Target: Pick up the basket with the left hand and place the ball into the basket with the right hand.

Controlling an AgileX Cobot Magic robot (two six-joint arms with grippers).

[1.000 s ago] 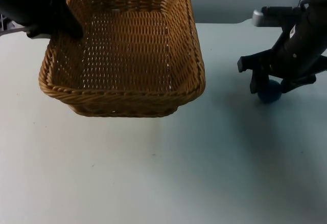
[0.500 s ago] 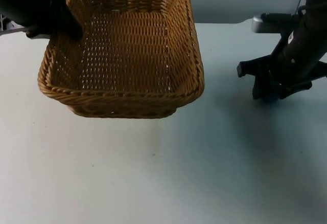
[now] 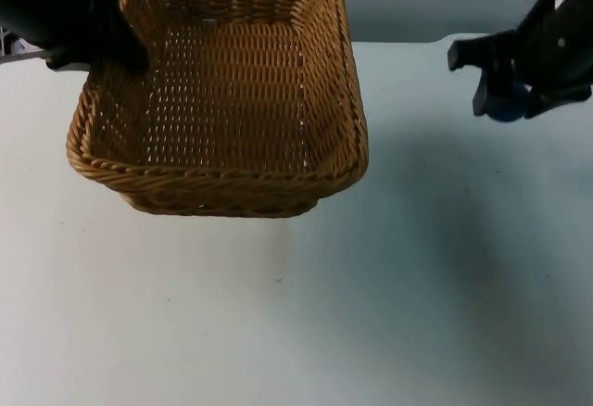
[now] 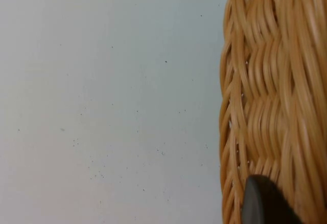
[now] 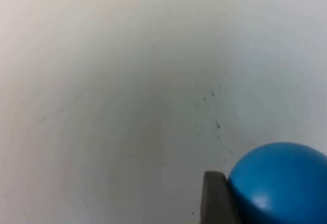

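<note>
White table top (image 3: 278, 313) is taken as the landmark. Tan woven wicker basket (image 3: 222, 91) is held raised above the table, shadow cast beneath it; pickup step judged done. Left gripper (image 3: 88, 31) is clamped on the basket's far-left rim, one black fingertip (image 4: 263, 203) pressed against the weave. Right gripper (image 3: 510, 91) is held above the table, well to the right of the basket, closed on the small blue ball (image 3: 505, 107), which is off the surface; a fingertip (image 5: 217, 198) is seen touching the ball (image 5: 278, 183). Grasp and lift judged complete. Left to do: carry across, release into the basket.
</note>
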